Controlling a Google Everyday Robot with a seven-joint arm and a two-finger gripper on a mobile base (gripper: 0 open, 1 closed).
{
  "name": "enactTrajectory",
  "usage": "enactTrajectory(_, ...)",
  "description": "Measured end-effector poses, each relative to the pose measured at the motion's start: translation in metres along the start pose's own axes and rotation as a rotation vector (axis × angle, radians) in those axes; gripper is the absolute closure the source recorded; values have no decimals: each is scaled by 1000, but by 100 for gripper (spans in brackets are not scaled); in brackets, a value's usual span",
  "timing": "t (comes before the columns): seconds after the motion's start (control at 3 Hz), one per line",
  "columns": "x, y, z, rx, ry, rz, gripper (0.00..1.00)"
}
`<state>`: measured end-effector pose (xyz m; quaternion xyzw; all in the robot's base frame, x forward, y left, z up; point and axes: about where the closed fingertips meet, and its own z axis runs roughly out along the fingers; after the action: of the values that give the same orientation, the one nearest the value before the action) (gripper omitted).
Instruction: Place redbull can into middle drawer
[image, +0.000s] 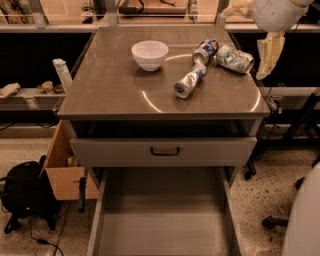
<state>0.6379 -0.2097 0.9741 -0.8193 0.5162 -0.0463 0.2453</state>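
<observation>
The redbull can (189, 81), slim and silvery, lies on its side near the middle right of the cabinet top. A shorter blue-red-white can (206, 50) lies just behind it, and a fatter greenish-silver can (235, 58) lies to the right. My gripper (267, 52), cream-coloured under a white arm, hangs above the cabinet's right rear corner, right of the cans and touching none. The middle drawer (165, 215) is pulled out at the bottom of the view, with a bare flat grey floor.
A white bowl (149, 54) stands on the cabinet top, left of the cans. The drawer front with a black handle (165, 151) is shut above the open drawer. A cardboard box (62, 167) and a black backpack (25, 195) are on the floor at left. Chair legs (280, 220) are at right.
</observation>
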Motion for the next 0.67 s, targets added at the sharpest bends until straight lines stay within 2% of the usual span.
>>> enactTrajectory(0.33, 6, -17, 32, -9, -53, -42, 0)
enactTrajectory(0.67, 1, -29, 52, -21, -84, -95, 0)
